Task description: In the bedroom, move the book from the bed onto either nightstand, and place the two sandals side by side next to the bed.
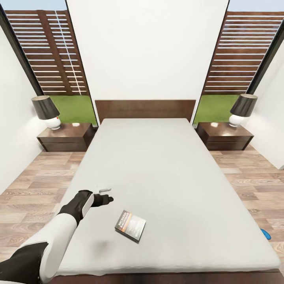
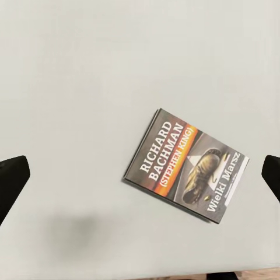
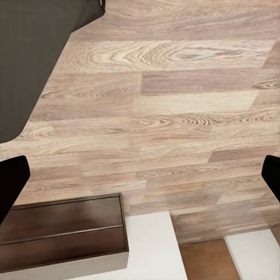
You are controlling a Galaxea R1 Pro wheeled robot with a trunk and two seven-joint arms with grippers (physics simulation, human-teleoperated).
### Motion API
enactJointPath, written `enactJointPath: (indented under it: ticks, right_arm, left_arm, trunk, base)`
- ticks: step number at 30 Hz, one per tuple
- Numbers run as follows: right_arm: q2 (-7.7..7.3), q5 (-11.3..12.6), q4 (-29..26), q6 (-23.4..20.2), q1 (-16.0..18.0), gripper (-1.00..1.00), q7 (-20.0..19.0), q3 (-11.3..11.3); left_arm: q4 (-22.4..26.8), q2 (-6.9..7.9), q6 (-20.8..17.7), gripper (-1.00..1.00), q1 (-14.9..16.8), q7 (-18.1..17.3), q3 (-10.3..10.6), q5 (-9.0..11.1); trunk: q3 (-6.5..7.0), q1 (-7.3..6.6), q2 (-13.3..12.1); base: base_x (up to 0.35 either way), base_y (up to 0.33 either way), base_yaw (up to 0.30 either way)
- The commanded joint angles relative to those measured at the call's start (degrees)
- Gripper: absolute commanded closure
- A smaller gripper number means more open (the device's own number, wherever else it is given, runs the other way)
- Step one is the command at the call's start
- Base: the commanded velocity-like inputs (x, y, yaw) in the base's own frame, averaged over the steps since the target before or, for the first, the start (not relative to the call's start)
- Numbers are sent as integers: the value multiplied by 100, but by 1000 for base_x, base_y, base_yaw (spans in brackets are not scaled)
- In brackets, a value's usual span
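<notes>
A large low platform bed point(image 1: 173, 173) with a dark brown wood frame and headboard and a bare off-white mattress fills the middle of a white-walled bedroom with a light wood-plank floor point(image 1: 244, 177). A small thin paperback book point(image 1: 130, 225) with a dark cover, an orange band and white "RICHARD BACHMAN" lettering lies flat on the mattress near the foot edge, toward 7 o'clock from the bed's centre in the head view. The robot's left gripper point(image 1: 105, 196), on a black-and-white arm, hangs over the mattress just beyond the book at about its 10 o'clock, apart from it; the left wrist view shows its black fingers point(image 2: 11, 178) spread wide at either edge of the picture, the book point(image 2: 186, 172) between them and untouched. The right gripper's fingers point(image 3: 10, 184) are likewise parted wide and hold nothing, over the plank floor point(image 3: 175, 105). A low dark reddish-brown wood nightstand point(image 1: 65, 137) stands at the bed's 10 o'clock, a second point(image 1: 225, 135) at 2 o'clock, each carrying a white-based lamp with a dark shade point(image 1: 46, 110). A sliver of bright blue sandal point(image 1: 266, 234) lies on the floor at the bed's 4 o'clock.
</notes>
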State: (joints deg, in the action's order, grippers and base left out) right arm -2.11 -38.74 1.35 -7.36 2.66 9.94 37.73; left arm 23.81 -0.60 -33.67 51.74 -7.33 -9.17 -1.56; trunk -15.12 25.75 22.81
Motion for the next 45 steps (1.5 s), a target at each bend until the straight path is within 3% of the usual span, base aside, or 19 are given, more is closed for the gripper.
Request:
enactJointPath:
  ticks: [1, 21, 25, 45]
  right_arm:
    - [-3, -61, 14, -11, 8, -100, 26, 42]
    - [-2, -63, 14, -11, 7, -100, 26, 42]
    - [52, -70, -11, 119, 0, -100, 39, 48]
    - [70, -72, -21, 286, -2, -100, 43, 50]
  left_arm:
    - [9, -5, -34, -100, 3, -23, -40, -18]
    - [9, -6, -38, -100, 3, -23, -40, -19]
    - [126, -113, -54, -100, -62, -40, -48, -6]
    - [170, -151, -126, -100, -85, -53, -41, -34]
  trunk:
    - [-10, 3, 10]
    - [-10, 3, 10]
    - [-10, 3, 10]
    - [-10, 3, 10]
  base:
    - [0, 0, 0]
    - [0, 0, 0]
    - [0, 0, 0]
    - [0, 0, 0]
